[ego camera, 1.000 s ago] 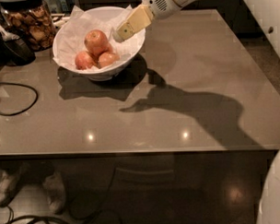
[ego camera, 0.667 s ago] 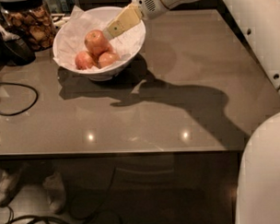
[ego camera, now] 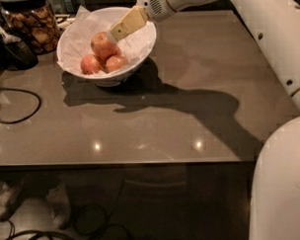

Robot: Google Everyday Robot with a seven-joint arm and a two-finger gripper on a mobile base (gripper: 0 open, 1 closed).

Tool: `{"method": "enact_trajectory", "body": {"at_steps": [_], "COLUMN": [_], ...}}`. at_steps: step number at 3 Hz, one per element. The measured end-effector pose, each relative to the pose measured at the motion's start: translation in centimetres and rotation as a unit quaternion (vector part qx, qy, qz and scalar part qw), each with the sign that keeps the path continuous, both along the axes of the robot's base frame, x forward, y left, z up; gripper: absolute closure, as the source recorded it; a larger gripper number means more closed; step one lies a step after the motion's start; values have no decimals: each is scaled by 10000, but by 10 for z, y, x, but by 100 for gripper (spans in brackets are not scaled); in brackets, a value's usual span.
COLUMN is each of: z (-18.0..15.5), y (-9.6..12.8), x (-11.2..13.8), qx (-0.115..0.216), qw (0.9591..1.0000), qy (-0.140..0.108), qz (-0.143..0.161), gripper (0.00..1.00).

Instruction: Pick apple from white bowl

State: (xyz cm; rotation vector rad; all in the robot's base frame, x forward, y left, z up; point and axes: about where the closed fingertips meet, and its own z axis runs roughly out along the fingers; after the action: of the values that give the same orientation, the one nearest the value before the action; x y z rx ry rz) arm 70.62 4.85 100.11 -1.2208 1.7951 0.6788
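On the counter [ego camera: 188, 91], a snack jar [ego camera: 30, 27] stands left of the white bowl [ego camera: 135, 58]. Inside the bowl, the apple [ego camera: 100, 44] lies above two smaller apples [ego camera: 90, 65]. The pincer [ego camera: 115, 33] touches the apple from the right; it is spread wide.

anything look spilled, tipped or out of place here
Nothing stands out. The apple and two smaller apples sit inside the white bowl, the snack jar stands upright, and the tool reaches over the bowl's rim, right by the apple.
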Motion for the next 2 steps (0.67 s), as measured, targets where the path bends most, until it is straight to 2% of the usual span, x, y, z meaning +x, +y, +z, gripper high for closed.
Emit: {"method": "enact_trajectory", "body": {"at_steps": [2], "z": [-4], "y": [34], "x": [20], "qx": [135], "qw": [9997], "qy": [-6], "qz": [200], "gripper": [0]}}
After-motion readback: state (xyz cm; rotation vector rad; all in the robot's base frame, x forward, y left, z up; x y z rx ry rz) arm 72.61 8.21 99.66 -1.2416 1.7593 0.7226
